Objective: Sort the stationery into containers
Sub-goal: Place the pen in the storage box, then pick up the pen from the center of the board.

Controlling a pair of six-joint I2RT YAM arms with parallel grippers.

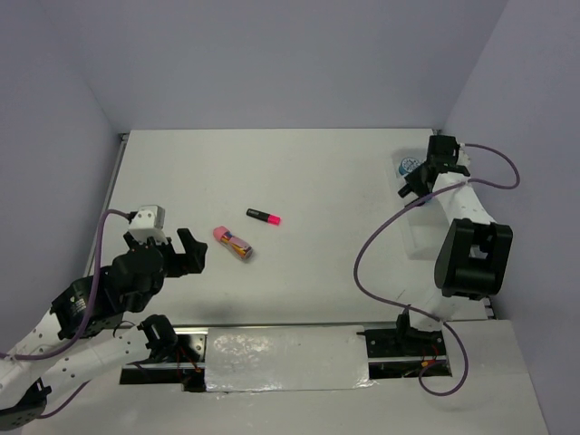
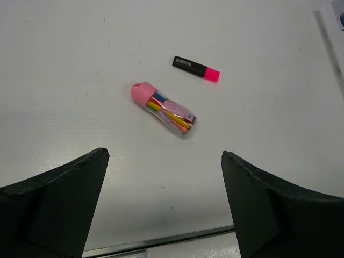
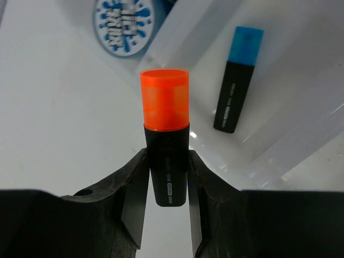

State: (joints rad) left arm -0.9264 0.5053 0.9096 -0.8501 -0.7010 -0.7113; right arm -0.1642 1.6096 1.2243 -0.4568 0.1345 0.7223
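Note:
My right gripper [image 3: 167, 156] is shut on a black highlighter with an orange cap [image 3: 165, 107], which sticks out forward between the fingers. Just beyond it lies a clear tray [image 3: 301, 123] holding a blue-capped highlighter [image 3: 238, 80]. A round blue-and-white item [image 3: 122, 24] sits at the back end of the tray. From above, the right gripper [image 1: 410, 186] is at the far right by that round item [image 1: 407, 166]. My left gripper [image 2: 164, 156] stands open above bare table, short of a pink packet [image 2: 164, 109] and a pink-capped highlighter [image 2: 196, 68].
A shiny white strip [image 1: 285, 358] runs along the near edge between the arm bases. A purple cable [image 1: 372, 245] loops off the right arm over the table. Grey walls close in the back and both sides.

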